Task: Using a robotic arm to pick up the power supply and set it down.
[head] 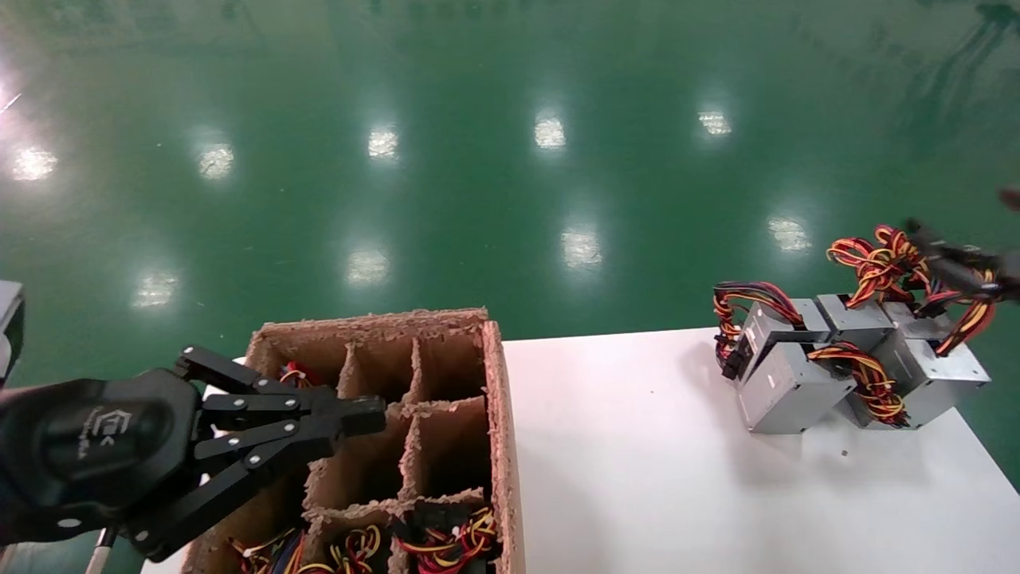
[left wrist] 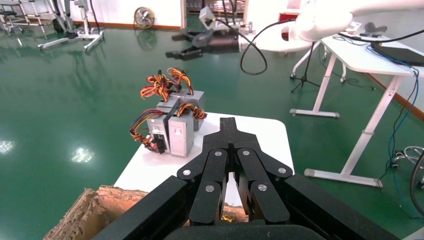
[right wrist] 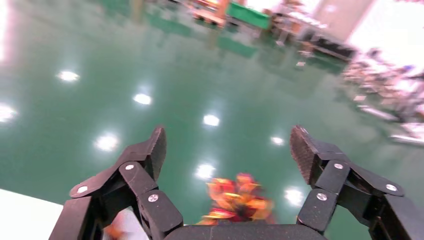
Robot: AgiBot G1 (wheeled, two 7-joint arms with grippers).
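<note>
Several silver-grey power supplies (head: 785, 383) with red, yellow and black wire bundles stand clustered at the far right of the white table (head: 637, 462); the left wrist view shows them too (left wrist: 175, 127). My right gripper (head: 968, 239) hovers open just above and behind their wires, at the picture's right edge. In the right wrist view that gripper (right wrist: 229, 140) has its jaws wide apart, nothing between them, and blurred wires (right wrist: 235, 200) below. The white robotic arm (left wrist: 325, 20) carries it (left wrist: 175, 46). My left gripper (head: 370, 414) is shut and empty over the cardboard box (head: 498, 399).
The cardboard box has divided compartments; the nearest ones hold more wire bundles (head: 446, 542). The box's torn rim (left wrist: 95, 210) lies below the left gripper (left wrist: 229, 122). Green floor surrounds the table. White desks (left wrist: 380, 50) stand to one side.
</note>
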